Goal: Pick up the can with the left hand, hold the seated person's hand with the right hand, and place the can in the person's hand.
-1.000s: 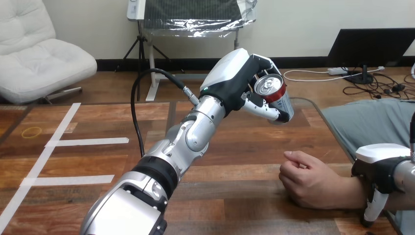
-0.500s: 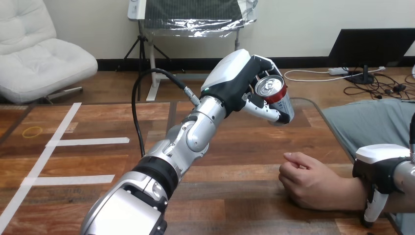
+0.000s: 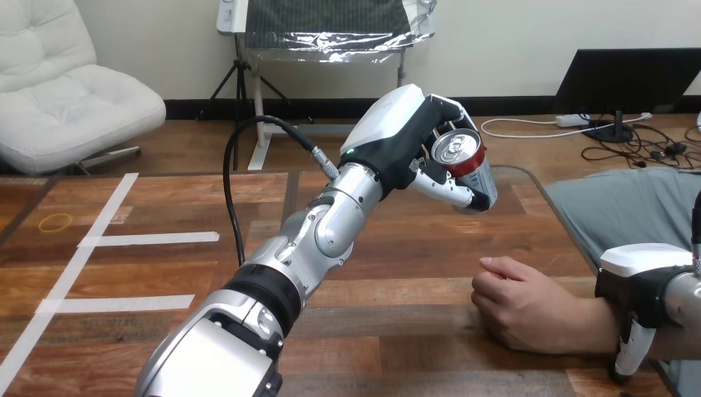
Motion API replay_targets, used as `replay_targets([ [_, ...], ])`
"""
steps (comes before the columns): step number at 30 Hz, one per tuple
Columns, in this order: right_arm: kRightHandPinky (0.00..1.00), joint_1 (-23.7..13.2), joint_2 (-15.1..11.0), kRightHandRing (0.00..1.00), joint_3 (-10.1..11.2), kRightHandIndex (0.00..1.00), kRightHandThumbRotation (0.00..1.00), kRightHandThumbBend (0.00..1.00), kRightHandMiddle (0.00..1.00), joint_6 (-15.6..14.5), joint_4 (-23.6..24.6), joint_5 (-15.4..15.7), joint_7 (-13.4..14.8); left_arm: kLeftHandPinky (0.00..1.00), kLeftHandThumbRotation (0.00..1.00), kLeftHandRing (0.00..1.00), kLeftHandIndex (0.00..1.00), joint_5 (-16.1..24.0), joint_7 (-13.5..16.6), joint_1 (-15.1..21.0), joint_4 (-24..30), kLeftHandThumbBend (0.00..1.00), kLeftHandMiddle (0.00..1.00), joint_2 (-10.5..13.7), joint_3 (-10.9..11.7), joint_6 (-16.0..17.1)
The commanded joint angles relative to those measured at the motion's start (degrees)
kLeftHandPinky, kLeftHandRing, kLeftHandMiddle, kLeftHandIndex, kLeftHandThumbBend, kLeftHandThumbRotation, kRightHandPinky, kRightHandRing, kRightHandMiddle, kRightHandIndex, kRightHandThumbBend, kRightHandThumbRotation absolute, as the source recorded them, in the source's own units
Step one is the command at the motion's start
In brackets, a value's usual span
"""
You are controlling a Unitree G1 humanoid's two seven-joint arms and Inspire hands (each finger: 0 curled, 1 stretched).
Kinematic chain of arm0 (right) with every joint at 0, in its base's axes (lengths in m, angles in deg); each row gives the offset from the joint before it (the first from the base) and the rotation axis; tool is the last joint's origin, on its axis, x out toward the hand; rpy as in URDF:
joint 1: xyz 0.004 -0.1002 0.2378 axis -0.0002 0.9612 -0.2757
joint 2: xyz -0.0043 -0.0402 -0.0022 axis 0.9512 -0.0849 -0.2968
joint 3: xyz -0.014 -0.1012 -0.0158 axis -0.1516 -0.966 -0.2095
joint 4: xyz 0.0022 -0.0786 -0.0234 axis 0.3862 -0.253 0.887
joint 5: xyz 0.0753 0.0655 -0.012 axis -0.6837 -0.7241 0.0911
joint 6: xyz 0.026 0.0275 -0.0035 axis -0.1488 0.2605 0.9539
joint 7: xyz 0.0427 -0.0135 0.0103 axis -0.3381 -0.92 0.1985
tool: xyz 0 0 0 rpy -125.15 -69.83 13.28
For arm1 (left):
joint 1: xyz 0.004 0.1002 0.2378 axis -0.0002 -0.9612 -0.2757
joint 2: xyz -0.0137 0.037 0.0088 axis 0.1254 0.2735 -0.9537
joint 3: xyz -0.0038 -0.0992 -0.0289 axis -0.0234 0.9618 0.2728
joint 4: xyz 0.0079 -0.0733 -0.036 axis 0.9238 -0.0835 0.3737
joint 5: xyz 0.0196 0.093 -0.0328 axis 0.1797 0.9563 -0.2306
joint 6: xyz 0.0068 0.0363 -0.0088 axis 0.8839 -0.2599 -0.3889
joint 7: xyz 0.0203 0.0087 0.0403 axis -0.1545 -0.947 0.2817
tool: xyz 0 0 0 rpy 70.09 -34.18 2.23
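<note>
The can [image 3: 469, 165] sits in the curled fingers of the left hand [image 3: 395, 132], lifted well above the wooden table [image 3: 165, 207] — so we count the pickup done. The right hand [image 3: 641, 285] lies over the person's wrist [image 3: 588, 327], a finger hooked down its near side, clasping it. The person's hand [image 3: 521, 310] rests on the table loosely fisted, well apart from the can — we judge the handover remains.

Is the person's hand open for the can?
Not open: the person's hand rests on the table, fingers curled into a fist. The can is held in the air by the left robot hand.
</note>
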State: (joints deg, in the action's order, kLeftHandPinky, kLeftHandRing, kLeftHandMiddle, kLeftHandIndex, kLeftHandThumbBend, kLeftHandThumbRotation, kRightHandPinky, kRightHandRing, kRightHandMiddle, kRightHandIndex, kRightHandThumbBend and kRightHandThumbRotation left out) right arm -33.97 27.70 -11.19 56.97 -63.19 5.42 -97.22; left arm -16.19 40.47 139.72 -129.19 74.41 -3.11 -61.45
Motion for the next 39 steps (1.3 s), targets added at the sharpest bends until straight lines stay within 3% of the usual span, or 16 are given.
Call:
replay_targets([
  [1, 0.16, 0.91, -0.10, 0.27, 0.63, 0.42, 0.00, 0.69, 0.40, 0.10, 1.45, -1.30, -0.08, 0.38, 0.00, 0.43, 0.50, -0.92, 0.41, 2.76, 1.09, 0.61, 0.48, 0.76, 0.39, 0.81],
  [11, 0.19, 1.37, -0.44, 0.30, 0.92, 0.43, 0.00, 0.69, 0.42, 0.39, 2.25, -1.77, -0.16, 0.37, 0.00, 0.42, 0.50, -1.17, 0.26, 2.69, 1.04, 0.61, 0.48, 0.76, 0.52, 0.88],
  [25, 0.15, 1.37, -0.56, 0.26, 1.37, 0.39, 0.00, 0.70, 0.37, 1.88, 1.00, -3.08, 2.04, 0.37, 0.00, 0.42, 0.50, -0.66, 0.50, 2.73, 0.90, 0.61, 0.48, 1.08, 0.09, 1.00],
  [34, 0.14, 1.00, -1.01, 0.24, 2.89, 0.37, 0.00, 0.70, 0.36, 2.09, 1.83, -4.06, 2.82, 0.38, 0.00, 0.43, 0.50, -0.26, 0.29, 2.92, 0.99, 0.61, 0.49, 1.54, -0.52, 0.77],
  [39, 0.14, 0.92, -1.37, 0.24, 4.78, 0.37, 0.00, 0.72, 0.35, 2.48, 2.95, -5.33, 3.52, 0.37, 0.00, 0.42, 0.50, -0.41, 0.17, 2.94, 1.13, 0.61, 0.48, 1.73, -0.66, 0.84],
])
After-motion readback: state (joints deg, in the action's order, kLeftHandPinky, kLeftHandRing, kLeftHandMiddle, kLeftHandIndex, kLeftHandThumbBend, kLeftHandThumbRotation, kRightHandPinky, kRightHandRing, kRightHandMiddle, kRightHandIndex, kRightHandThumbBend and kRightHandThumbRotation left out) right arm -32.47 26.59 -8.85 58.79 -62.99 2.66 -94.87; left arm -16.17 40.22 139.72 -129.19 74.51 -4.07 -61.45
